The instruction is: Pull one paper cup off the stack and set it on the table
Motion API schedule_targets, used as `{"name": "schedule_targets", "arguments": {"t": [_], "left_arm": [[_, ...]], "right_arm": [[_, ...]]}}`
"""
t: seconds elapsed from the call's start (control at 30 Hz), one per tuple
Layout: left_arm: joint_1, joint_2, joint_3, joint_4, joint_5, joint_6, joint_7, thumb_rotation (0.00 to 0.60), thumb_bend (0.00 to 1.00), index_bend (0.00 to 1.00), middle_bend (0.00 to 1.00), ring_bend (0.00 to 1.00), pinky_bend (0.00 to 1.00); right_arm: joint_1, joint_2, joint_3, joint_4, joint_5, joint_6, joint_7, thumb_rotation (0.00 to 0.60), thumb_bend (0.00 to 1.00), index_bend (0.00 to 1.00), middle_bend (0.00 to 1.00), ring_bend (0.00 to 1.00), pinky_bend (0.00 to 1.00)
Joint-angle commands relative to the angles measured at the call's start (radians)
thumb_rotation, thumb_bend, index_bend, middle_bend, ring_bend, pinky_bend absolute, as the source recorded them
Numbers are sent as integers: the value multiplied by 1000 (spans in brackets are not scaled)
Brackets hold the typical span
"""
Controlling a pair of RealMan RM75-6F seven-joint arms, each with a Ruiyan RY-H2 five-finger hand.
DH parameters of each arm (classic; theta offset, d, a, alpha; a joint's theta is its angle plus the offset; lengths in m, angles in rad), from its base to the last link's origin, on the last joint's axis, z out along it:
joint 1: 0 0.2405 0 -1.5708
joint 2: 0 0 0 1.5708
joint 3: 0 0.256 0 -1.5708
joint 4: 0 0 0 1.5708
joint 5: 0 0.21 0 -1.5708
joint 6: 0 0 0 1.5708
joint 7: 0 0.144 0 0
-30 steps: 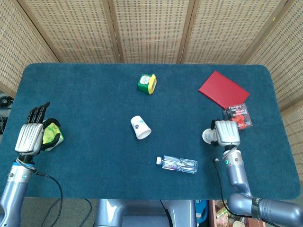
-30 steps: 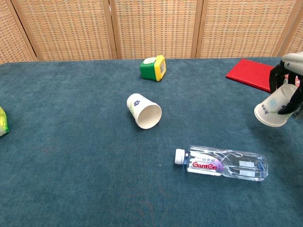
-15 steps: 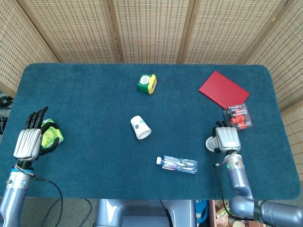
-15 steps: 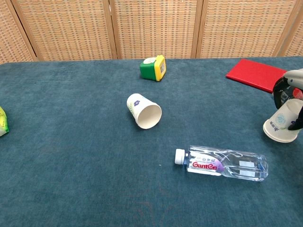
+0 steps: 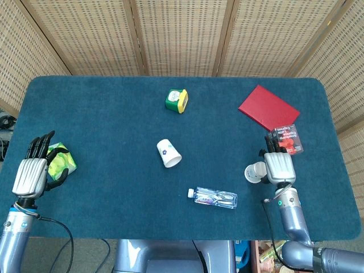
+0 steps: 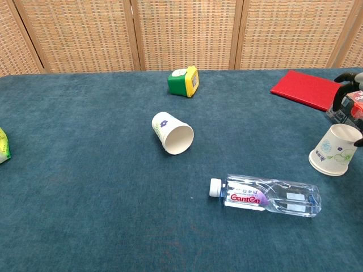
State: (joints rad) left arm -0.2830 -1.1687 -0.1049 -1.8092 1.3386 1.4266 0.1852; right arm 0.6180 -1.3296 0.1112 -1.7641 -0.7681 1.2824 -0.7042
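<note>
A white paper cup [image 5: 253, 172] [image 6: 333, 149] with a pale print stands on the blue table at the right, wider end down. My right hand [image 5: 279, 166] [image 6: 347, 89] is just right of it. Its dark fingers are lifted clear above the cup, and one dark tip shows at the cup's right edge. A second paper cup [image 5: 169, 153] [image 6: 173, 134] lies on its side mid-table, mouth toward me. My left hand [image 5: 33, 172] hovers over the table's left edge with fingers spread, holding nothing.
A clear water bottle [image 5: 214, 198] [image 6: 266, 195] lies in front, between the two cups. A green-yellow soft item [image 5: 60, 160] sits by my left hand. Green-yellow box [image 5: 176, 100], red book [image 5: 267, 107] and a red-black packet [image 5: 286, 139] lie further back.
My right hand lowered the cup onto the table and its fingers came off the cup. My left hand drew back toward the near edge.
</note>
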Motion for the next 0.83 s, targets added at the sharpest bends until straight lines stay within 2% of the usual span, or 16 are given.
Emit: {"name": "schedule_targets", "arguments": {"t": [0.03,0.2,0.27,0.4,0.63,0.83], "left_arm": [[9,15,11,-3,8,-2,9,600,386,199,0,0,0],[27,36,33,-2,15,-4,36,600,377,78,0,0,0],[35,41,40,-2,17,-1,48,600,342,27,0,0,0],[57,51,54,-1,23,15,63,600,298,0,0,0,0],[94,63,78,16,36,38,68,600,253,0,0,0,0],[122,63,93,30,58,64,80,600,210,0,0,0,0]], "right_arm": [[-28,23,-26,-42,-98,63,1,600,168,318,0,0,212],[-86,34,-83,-69,-298,161,39,600,157,265,0,0,163],[-114,35,-106,-66,-375,195,70,600,145,232,0,0,136],[-173,37,-146,-33,-504,262,142,600,126,183,0,0,111],[-251,48,-187,43,-595,294,245,600,98,129,0,0,54],[-310,41,-198,109,-638,313,333,600,93,122,0,0,37]]}}
